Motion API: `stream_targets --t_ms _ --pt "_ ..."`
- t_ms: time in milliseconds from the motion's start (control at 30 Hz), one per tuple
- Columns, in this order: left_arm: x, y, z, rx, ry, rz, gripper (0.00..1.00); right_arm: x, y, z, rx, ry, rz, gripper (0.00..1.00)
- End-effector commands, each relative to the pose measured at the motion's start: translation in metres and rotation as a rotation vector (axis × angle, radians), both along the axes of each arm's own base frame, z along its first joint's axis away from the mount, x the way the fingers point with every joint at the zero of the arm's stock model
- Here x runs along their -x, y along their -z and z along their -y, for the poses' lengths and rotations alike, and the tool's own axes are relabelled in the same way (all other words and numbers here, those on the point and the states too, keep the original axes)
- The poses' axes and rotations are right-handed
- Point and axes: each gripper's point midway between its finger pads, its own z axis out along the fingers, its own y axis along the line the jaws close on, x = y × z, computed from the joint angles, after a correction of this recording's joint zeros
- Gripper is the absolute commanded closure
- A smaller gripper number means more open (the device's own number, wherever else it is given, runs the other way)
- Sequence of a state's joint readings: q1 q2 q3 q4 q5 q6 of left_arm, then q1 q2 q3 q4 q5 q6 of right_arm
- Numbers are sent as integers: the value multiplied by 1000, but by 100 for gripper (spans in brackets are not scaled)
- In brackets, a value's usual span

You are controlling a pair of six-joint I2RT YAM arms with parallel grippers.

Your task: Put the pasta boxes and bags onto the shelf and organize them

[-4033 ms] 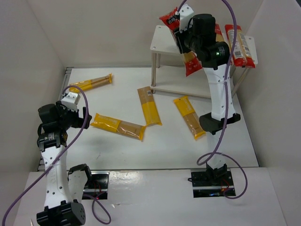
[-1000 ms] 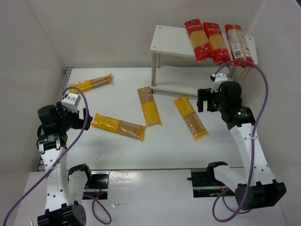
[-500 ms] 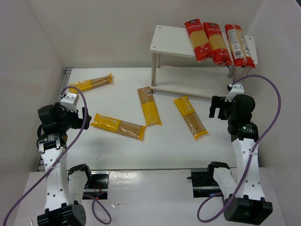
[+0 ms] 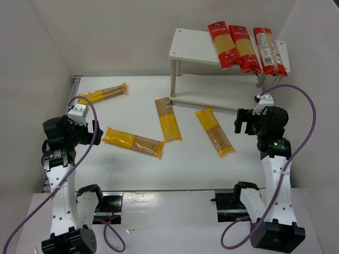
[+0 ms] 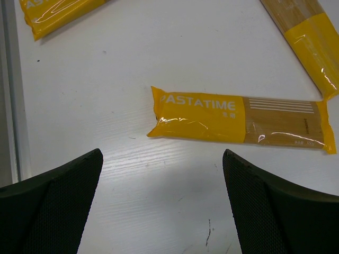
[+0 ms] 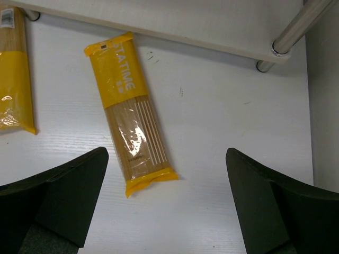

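Note:
Three red pasta packs (image 4: 244,46) lie side by side on the top board of the white shelf (image 4: 190,47). Several yellow packs lie on the table: one far left (image 4: 101,93), one left of centre (image 4: 132,142), one in the middle (image 4: 168,118), one right of centre (image 4: 214,131). My right gripper (image 4: 241,121) hangs open just right of that last pack (image 6: 131,127), nothing between its fingers. My left gripper (image 4: 94,132) is open above the table, short of the left-centre pack (image 5: 241,120).
The shelf's lower board (image 6: 175,21) and a silver leg (image 6: 294,29) show at the top of the right wrist view. White walls close in the table on the left, back and right. A metal rail (image 5: 9,100) runs along the table's left edge.
The third red pack, held over the shelf earlier, now lies on the top board. My right arm has drawn back from the shelf toward the near right, open. The left arm has not moved.

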State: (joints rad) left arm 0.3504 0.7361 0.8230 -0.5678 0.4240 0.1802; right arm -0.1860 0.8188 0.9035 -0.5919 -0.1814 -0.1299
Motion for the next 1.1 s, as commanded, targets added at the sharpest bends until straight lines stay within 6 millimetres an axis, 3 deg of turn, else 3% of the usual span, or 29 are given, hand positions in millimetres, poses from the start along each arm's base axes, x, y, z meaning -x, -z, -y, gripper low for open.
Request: stream_targets --t_ms 0,267,1067 --pt "-5 -25 0 -12 7 76 1 -1 -11 0 2 -26 57 0" --pt "0 -29 2 -21 7 99 1 13 -31 1 20 -38 147 0" --pt "2 -36 1 -38 -1 132 1 15 -34 -2 25 -68 161 0"
